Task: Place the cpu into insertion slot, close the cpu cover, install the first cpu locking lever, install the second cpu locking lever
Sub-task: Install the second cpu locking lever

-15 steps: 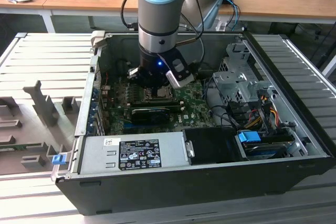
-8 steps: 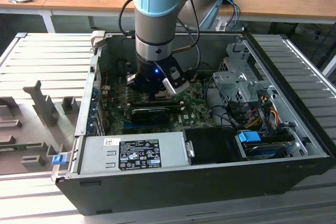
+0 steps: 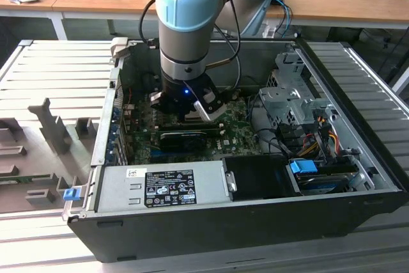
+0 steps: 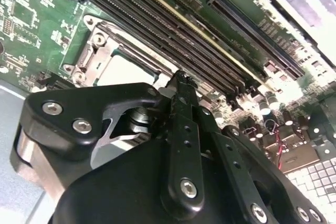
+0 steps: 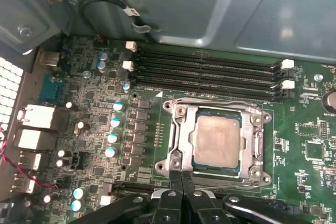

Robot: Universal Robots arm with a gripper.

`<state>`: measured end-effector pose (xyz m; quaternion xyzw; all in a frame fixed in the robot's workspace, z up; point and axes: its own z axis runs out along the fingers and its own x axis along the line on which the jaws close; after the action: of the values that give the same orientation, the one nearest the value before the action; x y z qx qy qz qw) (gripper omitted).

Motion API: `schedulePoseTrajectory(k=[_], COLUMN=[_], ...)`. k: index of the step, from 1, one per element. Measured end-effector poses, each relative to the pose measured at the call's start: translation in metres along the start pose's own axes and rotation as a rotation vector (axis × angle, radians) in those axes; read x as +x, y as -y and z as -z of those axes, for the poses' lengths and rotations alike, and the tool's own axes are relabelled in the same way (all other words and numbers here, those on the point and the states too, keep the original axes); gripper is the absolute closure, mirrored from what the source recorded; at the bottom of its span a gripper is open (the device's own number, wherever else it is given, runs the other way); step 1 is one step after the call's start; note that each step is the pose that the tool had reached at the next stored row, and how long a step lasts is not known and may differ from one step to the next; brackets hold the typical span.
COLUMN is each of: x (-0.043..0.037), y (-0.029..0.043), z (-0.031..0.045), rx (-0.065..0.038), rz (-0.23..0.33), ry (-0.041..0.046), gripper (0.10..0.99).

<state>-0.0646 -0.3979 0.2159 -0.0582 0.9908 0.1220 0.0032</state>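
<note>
Already the cpu (image 5: 216,141) sits in the insertion slot (image 5: 178,113) under its cpu cover (image 5: 256,145) — thin, stiff, fragile. My hand (image 5: 181,182), fingertips together, hovers at the cover's edge.

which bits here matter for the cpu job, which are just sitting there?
Job:
- cpu, seated in the insertion slot
- cpu cover, lying down around the chip
- gripper, fingertips together at the socket's edge

Not part of it:
- memory slots
- graphics card
- power supply
- drive cage
</note>
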Motion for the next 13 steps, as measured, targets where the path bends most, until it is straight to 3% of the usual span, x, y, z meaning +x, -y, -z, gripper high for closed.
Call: schedulePoseTrajectory(k=[8, 9, 11, 13], x=[0.0059, 0.0065, 0.0069, 0.007], y=[0.0025, 0.0026, 0.0031, 0.0038], z=[0.0001, -0.0002, -0.0023, -0.0047], rx=[-0.012, -0.016, -0.034, -0.042], rz=[-0.005, -0.005, -0.005, -0.005], ry=[0.0028, 0.0032, 0.0054, 0.0064], gripper=[0.98, 0.98, 0.98, 0.98])
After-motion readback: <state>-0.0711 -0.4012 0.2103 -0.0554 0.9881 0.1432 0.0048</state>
